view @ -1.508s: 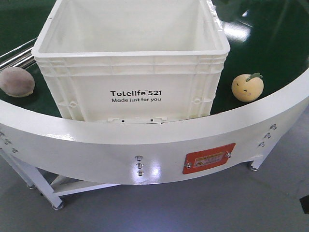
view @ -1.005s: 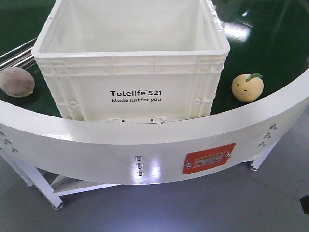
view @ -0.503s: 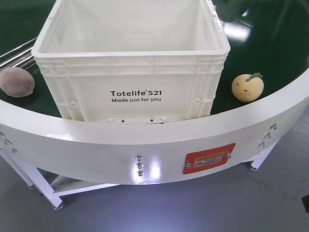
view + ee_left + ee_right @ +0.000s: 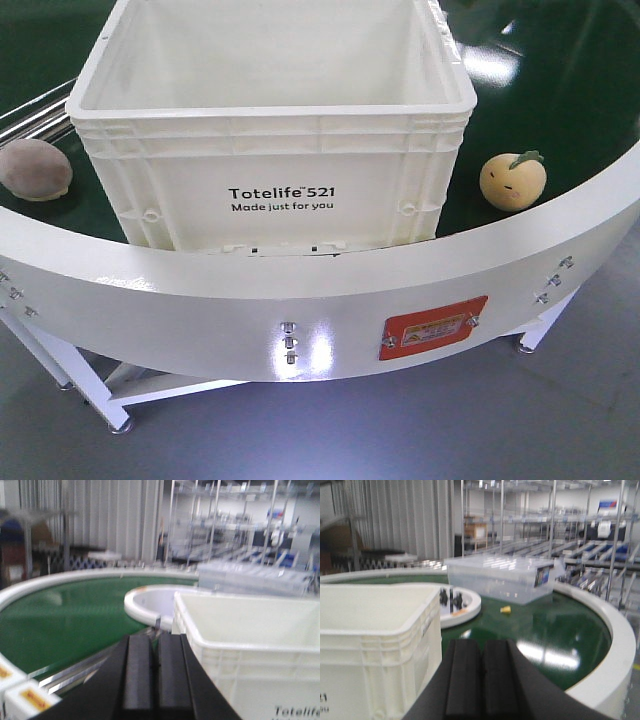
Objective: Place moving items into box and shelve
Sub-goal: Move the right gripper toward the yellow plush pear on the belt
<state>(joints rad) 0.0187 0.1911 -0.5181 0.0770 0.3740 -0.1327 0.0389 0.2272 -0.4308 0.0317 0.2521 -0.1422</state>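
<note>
Open-topped box [image 4: 270,190] centred, green belt [image 4: 590,120] open either side, white rail [image 4: 200,290] fronting

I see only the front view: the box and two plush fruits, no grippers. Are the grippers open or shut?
Observer: The left gripper is shut and holds nothing, as the left wrist view shows.
Operator: And the right one?
Observer: The right gripper is shut too, with nothing between its fingers.
Operator: Is anything else on the belt behind the box?
Observer: Yes. A clear bin stands on the belt, farther along than the box.
</note>
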